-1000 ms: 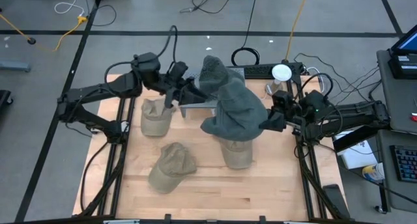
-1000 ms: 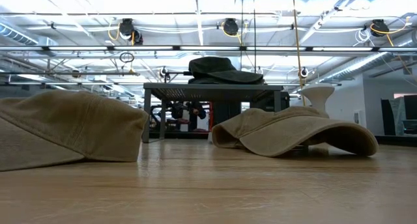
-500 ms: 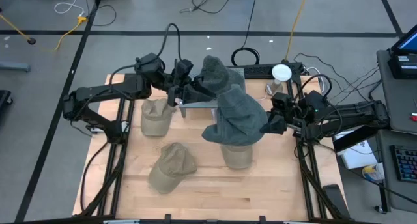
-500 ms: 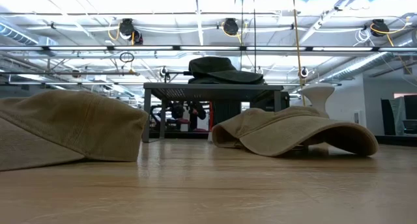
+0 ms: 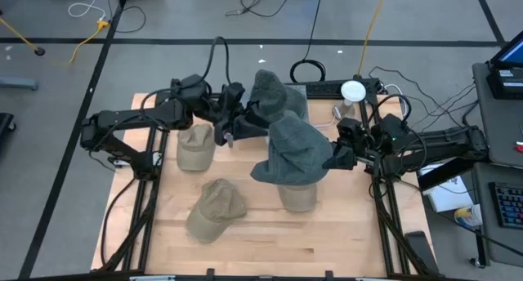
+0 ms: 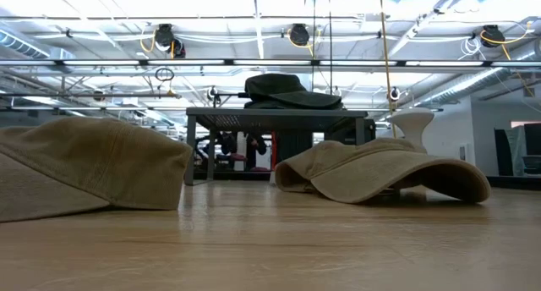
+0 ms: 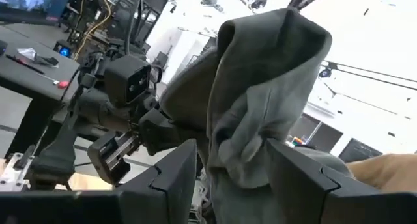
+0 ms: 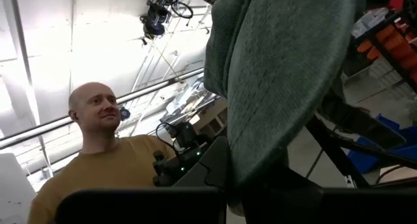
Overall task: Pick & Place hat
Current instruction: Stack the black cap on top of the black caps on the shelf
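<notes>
A grey-green hat [image 5: 296,150] hangs in the air over a tan hat [image 5: 298,195], near the table's middle. My right gripper [image 5: 333,158] is shut on its right side. My left gripper [image 5: 239,124] is open at the hat's left side. In the left wrist view its fingers stand on either side of a hanging fold [image 7: 244,139], and I cannot tell whether they touch it. A second dark green hat [image 6: 283,90] lies on a small grey stand [image 6: 275,115]. My right gripper pinches the grey-green hat's right-hand edge [image 8: 260,159] between its two fingers, coming roughly level from the table's right. The hat is lifted clear, and its body rises in front of the fingers and drapes toward the left arm. The fingers hide the contact itself.
Two more tan hats lie on the wooden table, one beside the left arm [image 5: 194,146] and one toward the near edge [image 5: 216,207]. A white knob-shaped object [image 5: 352,91] stands at the far right. A person in an ochre shirt [image 8: 98,165] shows beyond the table.
My left gripper has moved toward the table's right, closing in on the held hat until the cloth lies between its fingers. The grey-green hat and my right gripper have shifted slightly toward the near edge. The hat on the stand has stayed put.
</notes>
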